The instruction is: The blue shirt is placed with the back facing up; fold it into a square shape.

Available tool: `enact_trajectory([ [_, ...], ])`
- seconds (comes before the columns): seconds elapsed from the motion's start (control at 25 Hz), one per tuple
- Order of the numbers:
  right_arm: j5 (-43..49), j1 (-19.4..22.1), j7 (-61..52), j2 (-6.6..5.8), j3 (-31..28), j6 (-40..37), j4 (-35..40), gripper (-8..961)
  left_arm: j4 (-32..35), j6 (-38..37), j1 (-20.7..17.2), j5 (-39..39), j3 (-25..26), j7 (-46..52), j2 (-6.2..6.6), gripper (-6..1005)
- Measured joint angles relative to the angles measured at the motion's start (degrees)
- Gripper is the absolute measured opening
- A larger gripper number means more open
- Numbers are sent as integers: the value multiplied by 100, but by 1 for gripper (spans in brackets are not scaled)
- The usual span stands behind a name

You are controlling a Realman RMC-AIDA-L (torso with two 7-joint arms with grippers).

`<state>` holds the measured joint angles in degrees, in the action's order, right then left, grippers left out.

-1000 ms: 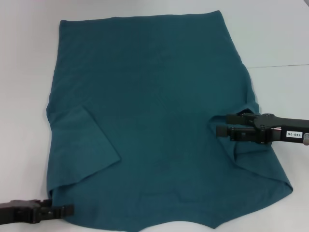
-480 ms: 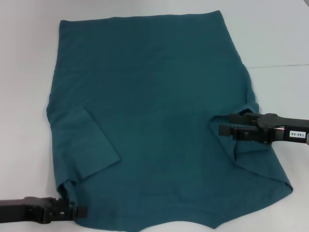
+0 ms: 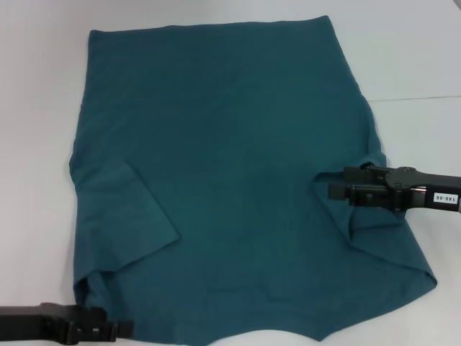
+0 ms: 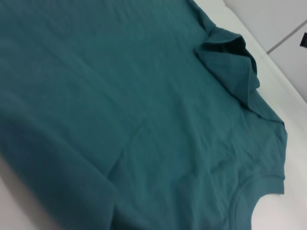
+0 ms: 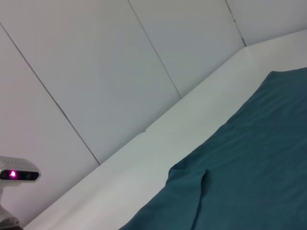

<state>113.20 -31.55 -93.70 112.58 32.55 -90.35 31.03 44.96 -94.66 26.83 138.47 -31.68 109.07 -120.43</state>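
Blue shirt (image 3: 230, 180) flat on the white table (image 3: 418, 65), both sleeves folded inward.

Left gripper (image 3: 122, 329) at its near-left corner; right gripper (image 3: 333, 182) over the right sleeve fold, open; left jaw state unclear.

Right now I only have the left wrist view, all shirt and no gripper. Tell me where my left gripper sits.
Observer: The head view has the left gripper low at the blue shirt's near left corner, at the fabric's edge.
Operator: Give me the right gripper too.
Observer: The right gripper reaches in from the robot's right, over the sleeve on that side, jaws apart.
Operator: Report the far hem.
Observer: The hem lies flat and fairly straight on the white table.
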Motion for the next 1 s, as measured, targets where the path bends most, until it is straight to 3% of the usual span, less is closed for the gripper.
enact_trajectory([
  [1.0, -9, 34, -8, -9, -199, -44, 0, 925, 137, 282, -28, 120, -9, 275, 37, 851],
])
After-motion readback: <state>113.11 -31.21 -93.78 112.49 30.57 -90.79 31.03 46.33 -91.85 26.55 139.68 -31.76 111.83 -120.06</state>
